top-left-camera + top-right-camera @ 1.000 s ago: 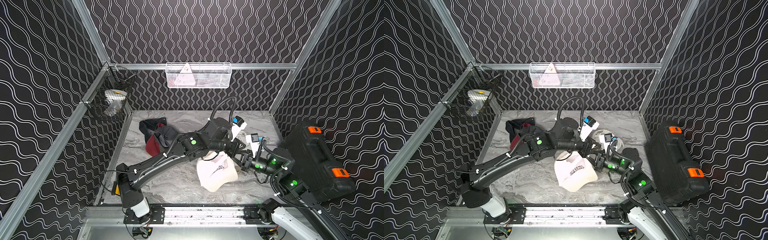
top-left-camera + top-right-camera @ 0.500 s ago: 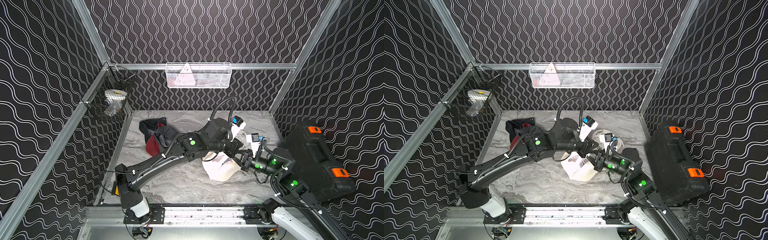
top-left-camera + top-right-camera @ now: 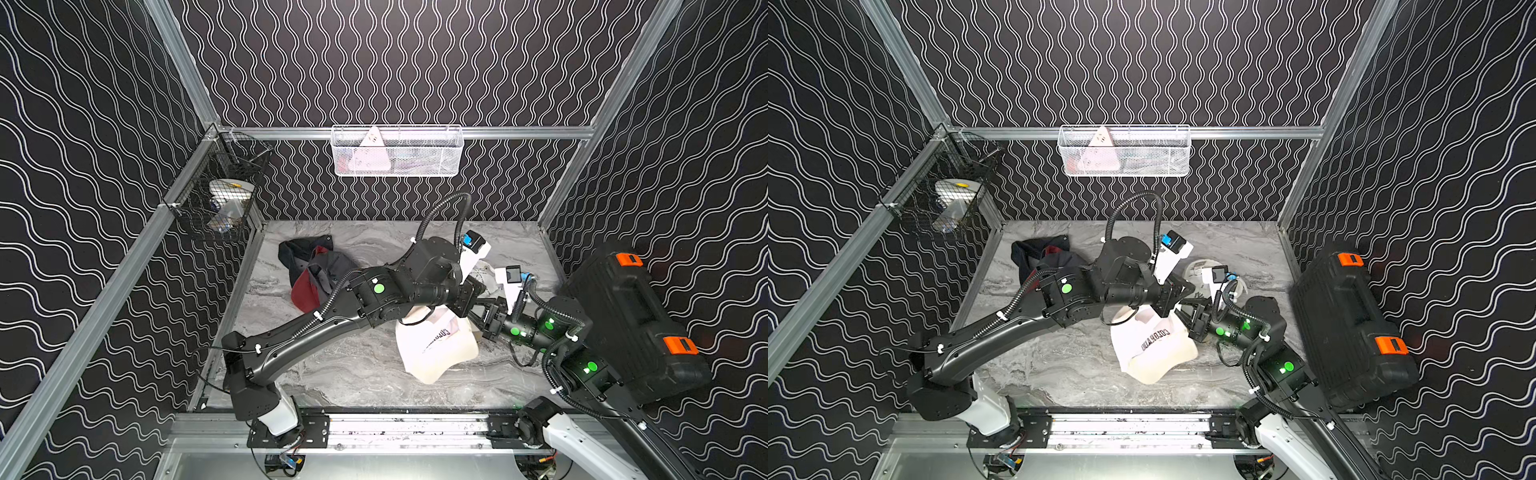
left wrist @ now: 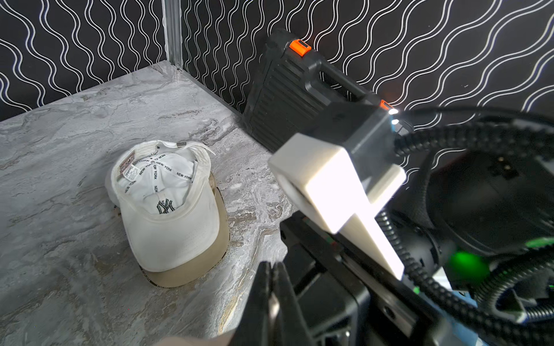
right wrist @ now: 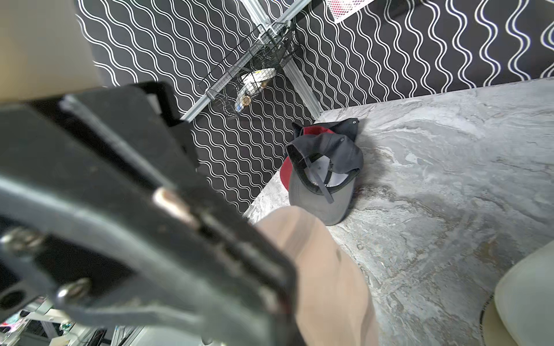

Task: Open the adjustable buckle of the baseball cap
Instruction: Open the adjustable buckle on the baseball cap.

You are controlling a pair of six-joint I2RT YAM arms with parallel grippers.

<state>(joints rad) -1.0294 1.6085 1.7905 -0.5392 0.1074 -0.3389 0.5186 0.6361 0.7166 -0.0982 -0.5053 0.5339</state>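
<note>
The tabletop (image 3: pixel 353 374) looks like grey marbled stone or laminate, smooth with a dull sheen. The white cap (image 3: pixel 436 353), near and to the right, is soft matt cloth. A second white cap (image 4: pixel 168 203) farther back is the same woven cloth, its inner seams lined with printed tape, with a small shiny metal clasp (image 4: pixel 180 144) on its strap. The dark caps (image 3: pixel 316 270) at far left are matt cloth too. The tool case (image 3: pixel 623 316) on the right is black ribbed plastic, matt, with glossier orange latches. The frame rails (image 3: pixel 498 133) are brushed aluminium. The white basket (image 3: pixel 397 151) and black basket (image 3: pixel 220 195) are coated wire mesh. The arm shells (image 3: pixel 311 336) are satin black, and the cable sleeves (image 4: pixel 479 136) are ribbed plastic.
</note>
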